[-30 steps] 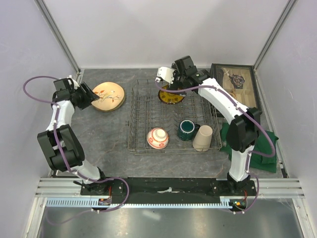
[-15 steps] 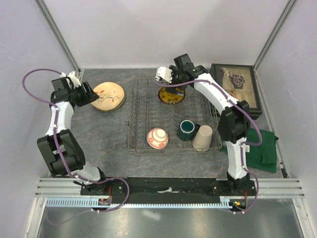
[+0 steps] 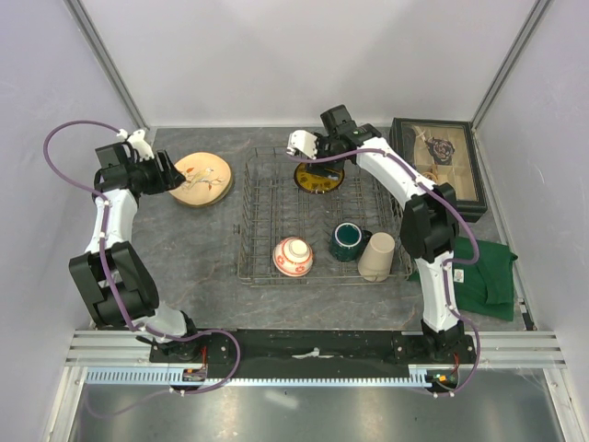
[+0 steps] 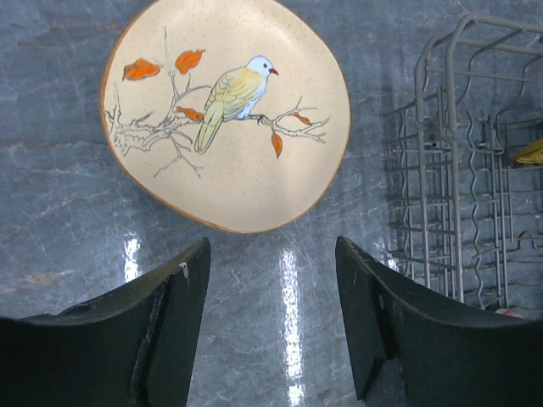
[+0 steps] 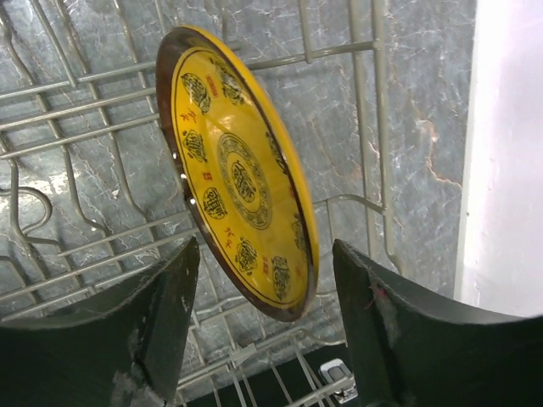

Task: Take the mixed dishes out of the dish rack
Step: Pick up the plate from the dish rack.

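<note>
Right gripper hung open, jaws either side of the gold-brown patterned round plate standing tilted on edge; no contact.

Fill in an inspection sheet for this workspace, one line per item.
Surface: grey stone-look table, glossy.
Job's things: dish rack holds gold-brown plate upright, bowl, mug, tumbler; bird plate lies flat on the table, outside.
Clutter: green cloth, glass-lidded box at right.
Grippers: left gripper open, empty, near bird plate; right gripper open, jaws astride gold-brown plate.
Cables: purple cable loops along both arms.
Surroundings: white walls, metal frame posts.
</note>
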